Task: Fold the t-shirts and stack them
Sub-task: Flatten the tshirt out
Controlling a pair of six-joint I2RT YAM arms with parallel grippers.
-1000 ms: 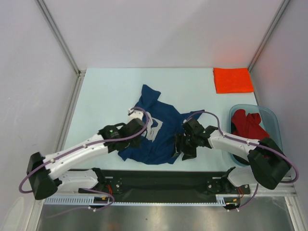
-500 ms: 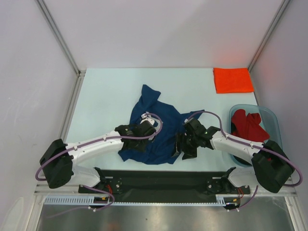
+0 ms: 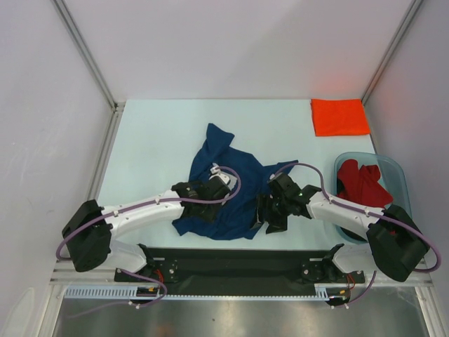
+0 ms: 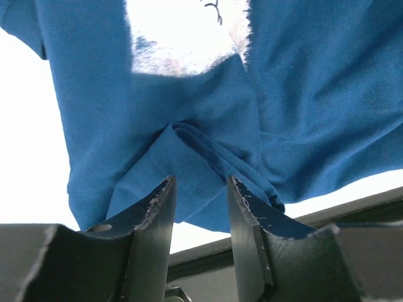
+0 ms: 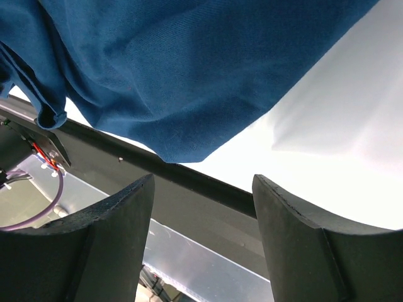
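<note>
Although the right arm barely shifts over the last 1 second, the left arm changes a good deal: its elbow swings in from the lower left corner of the overhead frame. Its forearm now lies low across the near part of the navy t-shirt [image 3: 247, 205], so the left hand [image 4: 199, 182] sits over the cloth just left of centre. I judge that this sets up a pinch on the near edge, for flattening or a first fold that is not yet begun, since the shirt is crumpled. In the left wrist view the hand's 2 fingers stand apart, clamped on nothing, with a stitched ridge of hem bunched just beyond their tips and the white graphic [image 4: 182, 38] further up. The right hand [image 5: 203, 179] is spread wide too, holding nothing, at the shirt's near right corner above the dark front rail [image 3: 238, 263]. The navy shirt lies in the middle of the table [image 3: 154, 140]. Its long axis runs from a narrow tip at upper centre down toward the near edge, leaning slightly right, and a shorter flap points right. I cannot tell which end is the collar. The orange t-shirt [image 3: 339, 116] lies folded flat at the upper right, and the red t-shirt [image 3: 361, 184] is heaped in the tub [image 3: 401, 175] at the right.
</note>
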